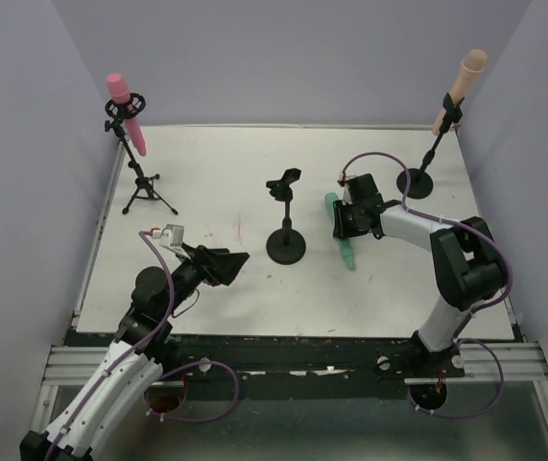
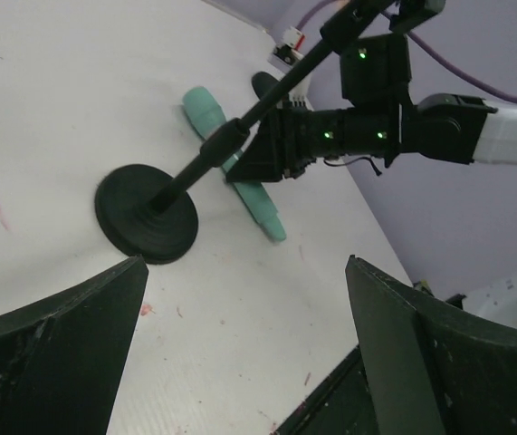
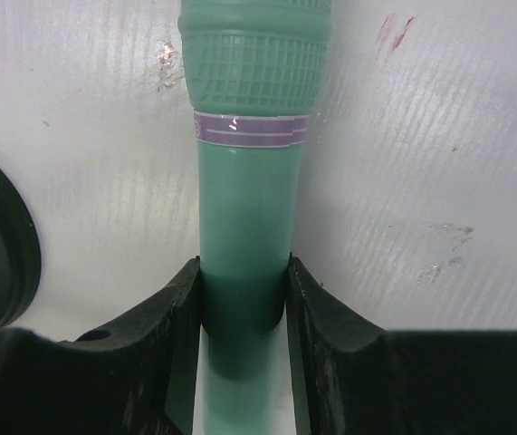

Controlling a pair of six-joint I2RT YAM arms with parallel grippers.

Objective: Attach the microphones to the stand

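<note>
The teal-green microphone [image 1: 348, 255] lies flat on the white table, just right of the middle stand [image 1: 286, 219], whose clip is empty. My right gripper [image 1: 341, 223] is shut on its shaft. In the right wrist view both fingers [image 3: 181, 304] press the sides of the teal microphone [image 3: 244, 181] at my right gripper [image 3: 244, 276]. The pink microphone [image 1: 125, 110] sits in the tripod stand [image 1: 145, 190] at the back left. At the back right, the peach microphone [image 1: 462, 84] sits in a round-base stand [image 1: 416, 182]. My left gripper [image 1: 235, 264] hangs open with nothing in it, left of the middle stand.
From the left wrist, the middle stand's round base [image 2: 145, 213] is ahead, with the teal microphone [image 2: 205, 109] and my right gripper [image 2: 272, 159] behind its pole. My left gripper [image 2: 246, 272] is over bare table left of the middle stand. Purple walls enclose the table [image 1: 216, 192].
</note>
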